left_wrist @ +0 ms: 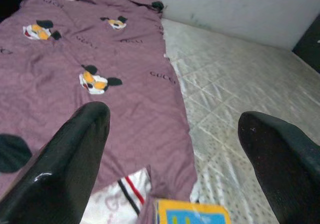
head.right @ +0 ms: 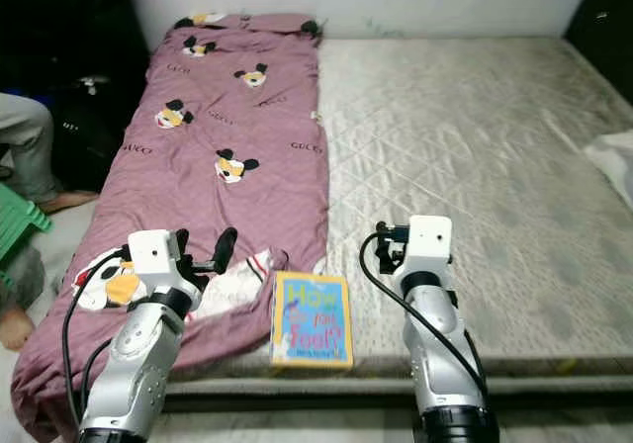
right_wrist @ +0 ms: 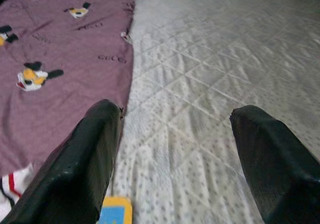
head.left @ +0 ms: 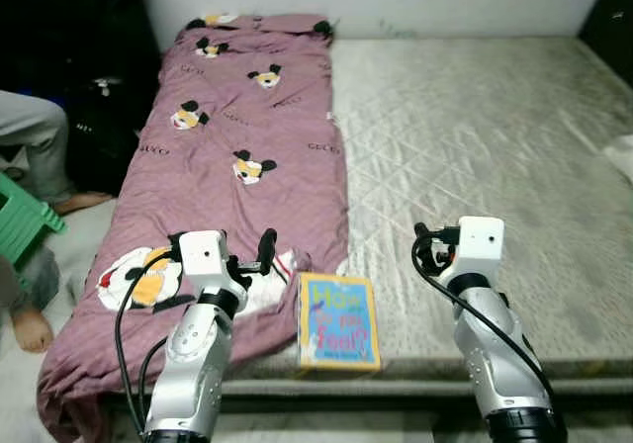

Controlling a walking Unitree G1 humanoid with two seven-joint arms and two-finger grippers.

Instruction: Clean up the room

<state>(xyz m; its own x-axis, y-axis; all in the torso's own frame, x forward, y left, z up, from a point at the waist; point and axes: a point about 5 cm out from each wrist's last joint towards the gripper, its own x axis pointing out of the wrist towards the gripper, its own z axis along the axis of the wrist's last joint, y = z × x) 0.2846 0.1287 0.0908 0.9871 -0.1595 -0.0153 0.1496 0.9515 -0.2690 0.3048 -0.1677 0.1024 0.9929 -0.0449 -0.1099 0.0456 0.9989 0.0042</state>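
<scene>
at the far left a person's leg (head.left: pixel 30 136) in grey cloth and a bare foot (head.left: pixel 32 332) show beside a green stool (head.left: pixel 25 223), on the floor next to the bed. a purple quilt (head.left: pixel 247 117) printed with cartoon mouse heads lies along the left strip of the mattress (head.left: pixel 475 136), reaching from the wall down to the near edge, where it bunches and hangs over the side. a white patch (head.left: pixel 267 280) with red and dark stripes is printed on the quilt's near end. the left end effector (head.left: pixel 262 255) hovers over that near end, just above the white patch, its two black fingers (left_wrist: pixel 65 164) spread wide and holding nothing. just to its right a book (head.left: pixel 338 321) with a yellow border and blue cover lies flat on the near edge of the mattress, touching the quilt's edge, between the two arms. the right end effector (right_wrist: pixel 175 159) hangs over bare quilted mattress right of the book, fingers (right_wrist: pixel 270 164) wide apart and empty. a bit of white cloth (head.left: pixel 621 156) lies at the mattress's far right edge.
</scene>
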